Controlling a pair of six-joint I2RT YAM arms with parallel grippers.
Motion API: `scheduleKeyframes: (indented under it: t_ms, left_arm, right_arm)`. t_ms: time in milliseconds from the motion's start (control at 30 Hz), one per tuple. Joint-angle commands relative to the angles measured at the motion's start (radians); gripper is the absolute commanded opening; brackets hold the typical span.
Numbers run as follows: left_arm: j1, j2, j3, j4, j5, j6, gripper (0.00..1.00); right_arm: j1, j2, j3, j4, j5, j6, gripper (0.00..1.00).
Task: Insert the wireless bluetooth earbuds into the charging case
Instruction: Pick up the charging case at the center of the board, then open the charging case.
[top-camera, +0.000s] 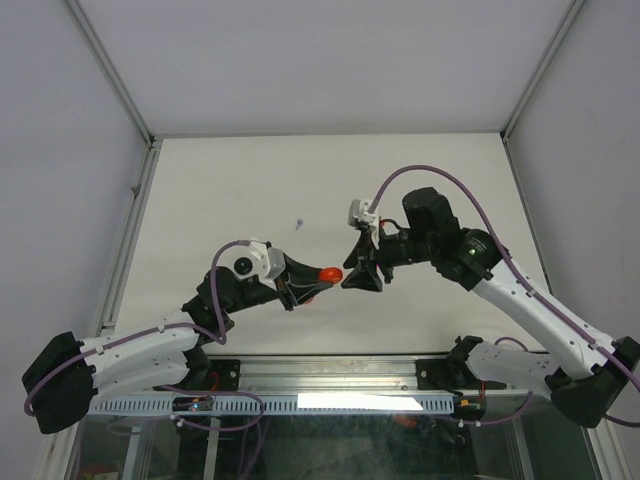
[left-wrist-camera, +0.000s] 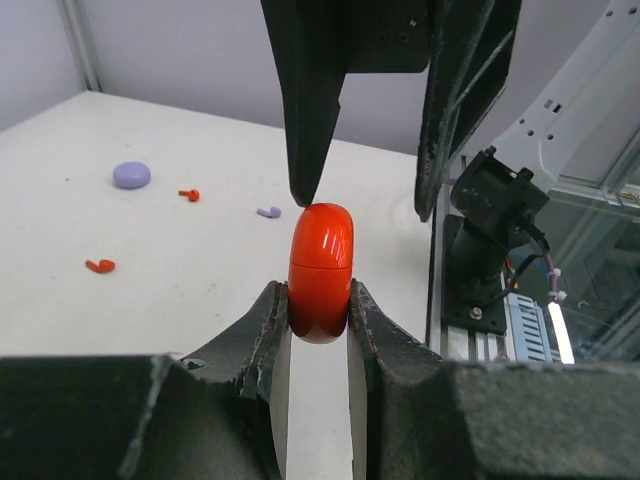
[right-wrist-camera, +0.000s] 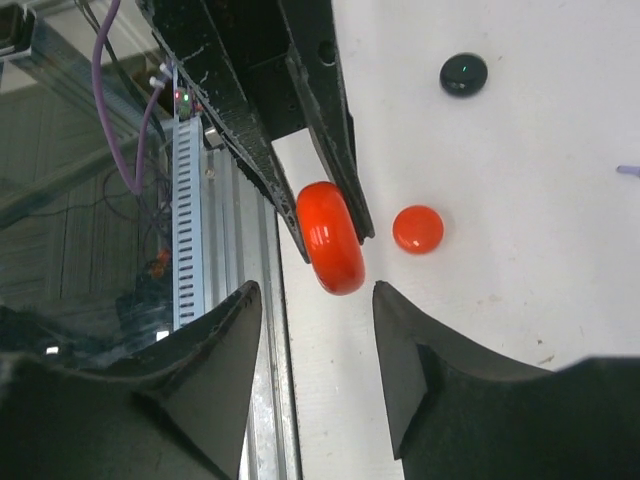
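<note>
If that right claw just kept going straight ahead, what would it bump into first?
Most likely the red charging case pinched in the left gripper: it sits straight ahead of the open right gripper.

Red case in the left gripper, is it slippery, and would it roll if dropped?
Probably slippery: the red case looks glossy and smooth, and the left gripper pinches only its lower half. It would likely roll, since its edges look rounded. It seems stiff, showing no dent under the squeeze.
</note>
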Motion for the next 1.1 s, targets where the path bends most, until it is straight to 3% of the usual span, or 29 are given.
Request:
scheduleKeyframes:
  t_ms: [0, 200, 500, 800, 867, 1067]
  left_arm:
    - [0.005, -0.019, -0.066, 0.342, -0.047, -0.040, 0.00]
    - [0.004, 0.016, -0.084, 0.453, -0.038, -0.077, 0.00]
    - [0.004, 0.064, -0.083, 0.540, -0.039, -0.119, 0.00]
    - [0.005, 0.089, -0.081, 0.584, 0.005, -0.158, 0.00]
    - [0.004, 0.087, -0.082, 0.570, 0.018, -0.155, 0.00]
    - [0.004, 0.064, -0.117, 0.583, 0.042, -0.128, 0.00]
  right_arm:
    - [-0.048, -0.073, -0.090, 0.319, -0.101, 0.110, 0.52]
    - [-0.094, -0.096, -0.218, 0.607, -0.185, 0.238, 0.51]
    - [-0.095, -0.043, -0.240, 0.745, -0.283, 0.292, 0.48]
    - [-0.104, -0.034, -0.235, 0.761, -0.274, 0.306, 0.48]
    - [-0.112, -0.034, -0.228, 0.761, -0.250, 0.324, 0.43]
    - [-0.131, -0.028, -0.194, 0.734, -0.235, 0.357, 0.41]
